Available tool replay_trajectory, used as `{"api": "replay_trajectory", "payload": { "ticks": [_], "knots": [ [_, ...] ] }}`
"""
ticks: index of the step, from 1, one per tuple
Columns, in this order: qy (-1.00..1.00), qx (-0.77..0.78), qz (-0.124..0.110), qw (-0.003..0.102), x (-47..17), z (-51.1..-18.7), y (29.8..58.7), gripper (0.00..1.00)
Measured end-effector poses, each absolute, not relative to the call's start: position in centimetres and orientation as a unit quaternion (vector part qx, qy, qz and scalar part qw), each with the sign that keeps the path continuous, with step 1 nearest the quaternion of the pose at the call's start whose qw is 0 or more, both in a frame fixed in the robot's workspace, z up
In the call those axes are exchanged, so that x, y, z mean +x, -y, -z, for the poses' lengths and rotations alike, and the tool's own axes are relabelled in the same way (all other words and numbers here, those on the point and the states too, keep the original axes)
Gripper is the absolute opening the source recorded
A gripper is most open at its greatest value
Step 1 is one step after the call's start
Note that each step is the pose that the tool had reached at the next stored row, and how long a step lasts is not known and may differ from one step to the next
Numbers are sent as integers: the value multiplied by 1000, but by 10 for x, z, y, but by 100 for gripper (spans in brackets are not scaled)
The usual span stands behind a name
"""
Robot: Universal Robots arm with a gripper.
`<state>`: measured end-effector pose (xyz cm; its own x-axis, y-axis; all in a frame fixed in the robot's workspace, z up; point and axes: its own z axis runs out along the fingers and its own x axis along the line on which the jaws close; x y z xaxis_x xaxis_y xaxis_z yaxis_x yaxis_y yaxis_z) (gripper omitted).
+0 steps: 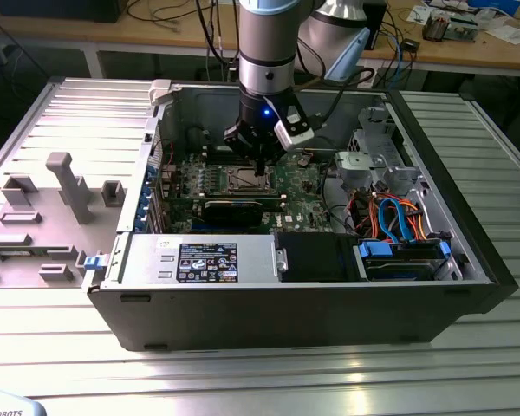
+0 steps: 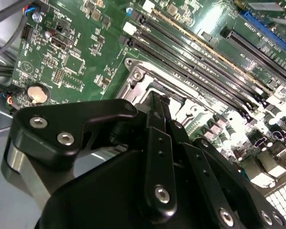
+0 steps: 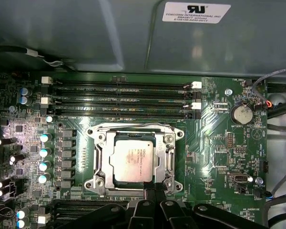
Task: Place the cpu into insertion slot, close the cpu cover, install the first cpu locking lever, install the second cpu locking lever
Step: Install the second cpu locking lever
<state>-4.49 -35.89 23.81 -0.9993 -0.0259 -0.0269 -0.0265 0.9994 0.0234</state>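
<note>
My gripper [image 3: 155,188] hangs at the insertion slot [image 3: 100,162] edge, jaws pressed together. The cpu [image 3: 133,160] sits seated under the cpu cover [image 3: 170,155].

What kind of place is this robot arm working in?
Probably a robotics lab or test workshop. An opened grey metal desktop computer case lies on a ribbed aluminium work table, and a wooden bench strewn with cables and electronics stands behind. The arm's black hand hangs over the green motherboard.
</note>
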Motion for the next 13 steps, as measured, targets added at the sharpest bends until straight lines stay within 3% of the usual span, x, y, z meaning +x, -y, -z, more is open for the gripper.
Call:
{"api": "replay_trajectory", "payload": {
  "ticks": [13],
  "knots": [
    [-1000,-12,-14,11,-45,-239,374,11]
  ]
}}
